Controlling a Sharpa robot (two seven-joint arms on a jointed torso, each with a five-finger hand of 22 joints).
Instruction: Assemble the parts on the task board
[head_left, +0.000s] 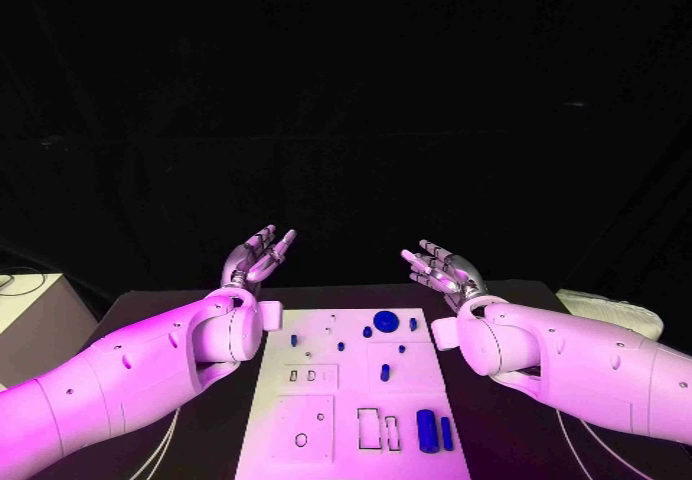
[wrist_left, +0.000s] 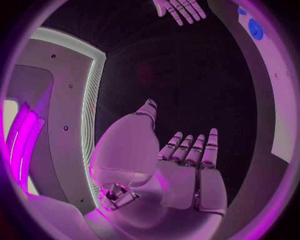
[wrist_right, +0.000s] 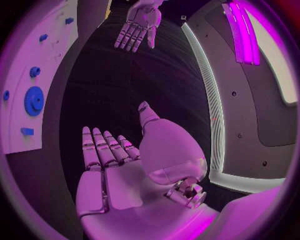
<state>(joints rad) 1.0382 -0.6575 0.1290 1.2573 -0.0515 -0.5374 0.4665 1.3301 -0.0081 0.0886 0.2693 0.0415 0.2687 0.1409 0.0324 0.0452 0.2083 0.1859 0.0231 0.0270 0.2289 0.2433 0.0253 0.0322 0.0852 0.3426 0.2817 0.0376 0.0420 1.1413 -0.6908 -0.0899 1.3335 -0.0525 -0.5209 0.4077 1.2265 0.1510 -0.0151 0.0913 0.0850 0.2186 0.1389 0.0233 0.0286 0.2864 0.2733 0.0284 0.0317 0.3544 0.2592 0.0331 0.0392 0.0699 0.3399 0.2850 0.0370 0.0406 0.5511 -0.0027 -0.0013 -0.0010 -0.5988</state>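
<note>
Black table (head_left: 505, 440); white task board (head_left: 325, 415) flat at centre; pale object (head_left: 613, 308), possibly cloth, at far right corner.

Black table (head_left: 512, 420), white box (head_left: 29, 320), pale cloth (head_left: 613, 308)

Task board (head_left: 325, 420): smooth, matt white plate, seemingly plastic, on a matt black surface (head_left: 195, 300). Parts: opaque blue pieces with a plastic look, among them a toothed disc (head_left: 385, 321) and a rounded bar (head_left: 427, 430) near the board's front edge. Left hand (head_left: 257, 258) and right hand (head_left: 443, 270): silvery, metallic-looking fingers (wrist_left: 195, 150) with a soft sheen. Arm shells: glossy, smooth white.
</note>
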